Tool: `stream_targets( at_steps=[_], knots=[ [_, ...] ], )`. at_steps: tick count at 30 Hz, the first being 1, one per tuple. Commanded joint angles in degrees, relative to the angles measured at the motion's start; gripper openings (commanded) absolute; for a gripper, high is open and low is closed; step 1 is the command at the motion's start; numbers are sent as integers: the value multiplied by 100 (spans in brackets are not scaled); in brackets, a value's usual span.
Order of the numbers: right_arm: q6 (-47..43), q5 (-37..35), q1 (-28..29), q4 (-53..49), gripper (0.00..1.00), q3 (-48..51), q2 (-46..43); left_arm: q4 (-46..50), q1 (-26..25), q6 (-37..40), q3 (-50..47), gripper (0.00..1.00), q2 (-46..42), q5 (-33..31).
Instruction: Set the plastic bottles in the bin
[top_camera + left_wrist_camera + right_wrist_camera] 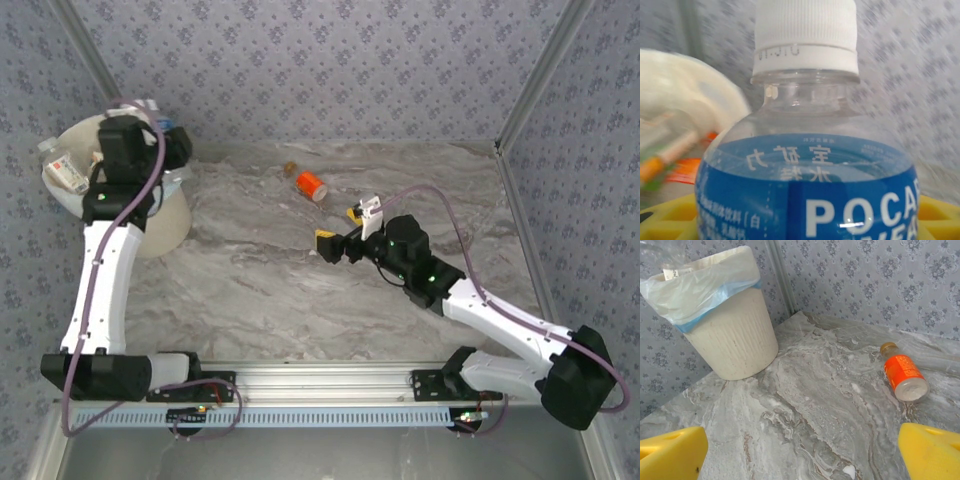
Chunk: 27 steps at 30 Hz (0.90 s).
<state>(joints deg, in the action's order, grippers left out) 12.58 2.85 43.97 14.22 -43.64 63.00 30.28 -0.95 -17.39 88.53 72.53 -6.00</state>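
Marble tabletop: left gripper (800, 227) clamps clear blue-labelled plastic bottle (805, 190) at pale round bag-lined bin (735, 340); release next. Right gripper (800, 455) gapes wide.

Robot lab booth: wallpapered panels (330, 60) enclose a marble-look tabletop (250, 290)

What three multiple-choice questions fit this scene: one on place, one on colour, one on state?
1. Where is the orange-labelled bottle? A in the bin; B lying on the table; C in a box.
2. What colour is the cap of the blue-labelled bottle in the left gripper? A white; B red; C green.
3. How is the right gripper? A open, empty; B shut on a bottle; C shut, empty.
Answers: B, it lies on its side on the table; A, the ribbed cap is white; A, its fingers stand apart with nothing between.
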Motion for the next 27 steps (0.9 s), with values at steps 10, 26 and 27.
stream_targets(
  at_steps=[10,26,27],
  knots=[
    [-212,-153,44,40,100,-230,47,203,1582,-563,1253,63,1217,-996],
    [-186,-363,61,-81,100,-86,-173,1079,1176,-1408,2667,99,2367,-672],
    [-185,-395,67,-90,100,-82,-182,996,1054,-1408,2617,99,2346,-625]
  ],
)
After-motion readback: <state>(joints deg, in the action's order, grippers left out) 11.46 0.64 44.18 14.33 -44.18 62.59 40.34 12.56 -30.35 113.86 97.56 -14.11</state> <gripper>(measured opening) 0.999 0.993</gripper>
